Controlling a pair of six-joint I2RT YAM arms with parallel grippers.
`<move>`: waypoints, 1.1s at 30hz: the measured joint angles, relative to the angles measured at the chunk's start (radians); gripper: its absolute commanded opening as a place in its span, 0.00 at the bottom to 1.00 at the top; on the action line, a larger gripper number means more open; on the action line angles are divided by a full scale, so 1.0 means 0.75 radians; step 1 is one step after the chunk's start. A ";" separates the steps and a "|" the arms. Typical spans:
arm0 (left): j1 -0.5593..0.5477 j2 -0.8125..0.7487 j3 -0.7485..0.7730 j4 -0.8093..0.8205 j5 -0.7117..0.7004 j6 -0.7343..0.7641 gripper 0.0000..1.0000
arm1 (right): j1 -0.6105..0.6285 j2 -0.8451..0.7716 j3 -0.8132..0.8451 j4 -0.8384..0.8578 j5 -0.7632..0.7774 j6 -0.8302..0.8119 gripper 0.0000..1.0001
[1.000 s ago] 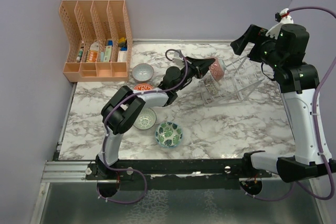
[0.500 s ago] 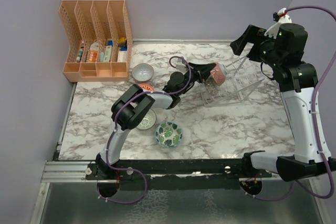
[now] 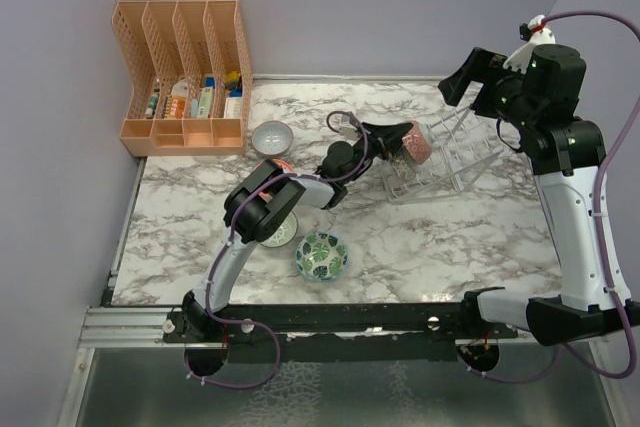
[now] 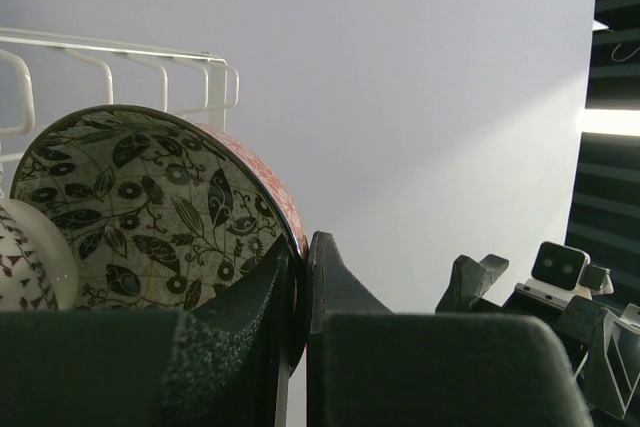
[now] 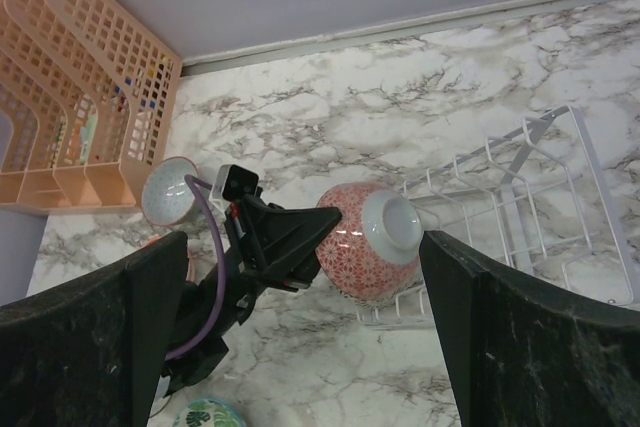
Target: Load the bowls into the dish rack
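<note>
My left gripper point(image 3: 393, 140) is shut on the rim of a bowl point(image 5: 375, 237) that is red-patterned outside, with a white foot and dark leaves inside point(image 4: 150, 207). The bowl is held on edge over the left end of the clear dish rack point(image 3: 445, 159). Another bowl point(image 4: 25, 257), white with red marks, stands beside it in the rack. The right gripper point(image 3: 470, 75) hangs open high above the rack, holding nothing. On the marble lie a grey bowl point(image 3: 272, 137), an orange-red bowl point(image 3: 268, 165) and a pale bowl point(image 3: 280, 232), both partly under the left arm, and a green leaf-print bowl point(image 3: 321, 256).
An orange plastic organiser point(image 3: 185, 77) with small items stands at the back left corner. Lilac walls close off the back and sides. The left arm point(image 3: 300, 192) stretches across the middle of the table towards the rack.
The left gripper has lowered the red bowl a little over the rack's left end. The right arm has hardly moved.
</note>
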 measured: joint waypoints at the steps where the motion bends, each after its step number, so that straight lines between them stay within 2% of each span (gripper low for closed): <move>1: 0.000 0.006 0.005 0.001 0.000 -0.002 0.00 | 0.000 0.000 0.000 0.000 0.000 0.000 1.00; 23: 0.000 0.108 0.086 0.041 -0.005 -0.032 0.00 | 0.000 0.009 -0.027 0.001 0.001 -0.012 1.00; 33: 0.000 0.108 0.086 -0.030 0.017 -0.019 0.00 | 0.000 0.009 -0.044 0.001 0.001 -0.024 1.00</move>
